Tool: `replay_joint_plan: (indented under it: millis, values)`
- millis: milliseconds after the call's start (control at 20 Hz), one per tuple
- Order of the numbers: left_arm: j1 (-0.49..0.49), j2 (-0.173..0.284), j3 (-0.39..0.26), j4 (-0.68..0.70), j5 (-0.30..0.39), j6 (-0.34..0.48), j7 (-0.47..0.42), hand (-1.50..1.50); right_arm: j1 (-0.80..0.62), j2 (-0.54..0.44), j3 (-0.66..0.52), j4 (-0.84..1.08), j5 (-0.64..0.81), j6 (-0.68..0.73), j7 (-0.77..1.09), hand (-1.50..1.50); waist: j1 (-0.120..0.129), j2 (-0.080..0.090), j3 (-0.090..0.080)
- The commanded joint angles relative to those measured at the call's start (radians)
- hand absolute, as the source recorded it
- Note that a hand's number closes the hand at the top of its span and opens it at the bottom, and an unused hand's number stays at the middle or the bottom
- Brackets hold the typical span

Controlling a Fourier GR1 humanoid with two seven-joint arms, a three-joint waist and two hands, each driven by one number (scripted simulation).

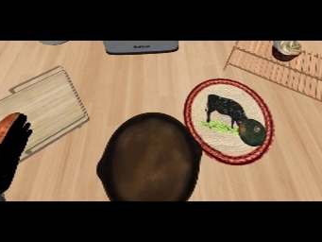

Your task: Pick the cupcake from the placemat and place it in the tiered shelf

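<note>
Oddly, cupcake (286, 49) sits on shelf (309, 75); left robot hand (6, 151) open, right unseen.

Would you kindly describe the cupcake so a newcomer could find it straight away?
Look to the wire tiered shelf at the counter's far right corner. On it, near the top edge, sits the small dark cupcake with pale frosting, the only thing on the shelf.

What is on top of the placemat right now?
An avocado sits on the lower right of the placemat, covering part of its cow print. No cupcake is on it; the cupcake stands on the shelf.
</note>
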Motion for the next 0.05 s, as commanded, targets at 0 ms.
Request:
replay_joint_plan:
  millis: [0]
  values:
    - [0.017,0.006,0.014,0.002,0.021,-0.02,0.001,0.0,0.108,-0.153,-0.19,0.052,-0.054,0.192,0.002,-1.5,-0.007,0.001,-0.001]
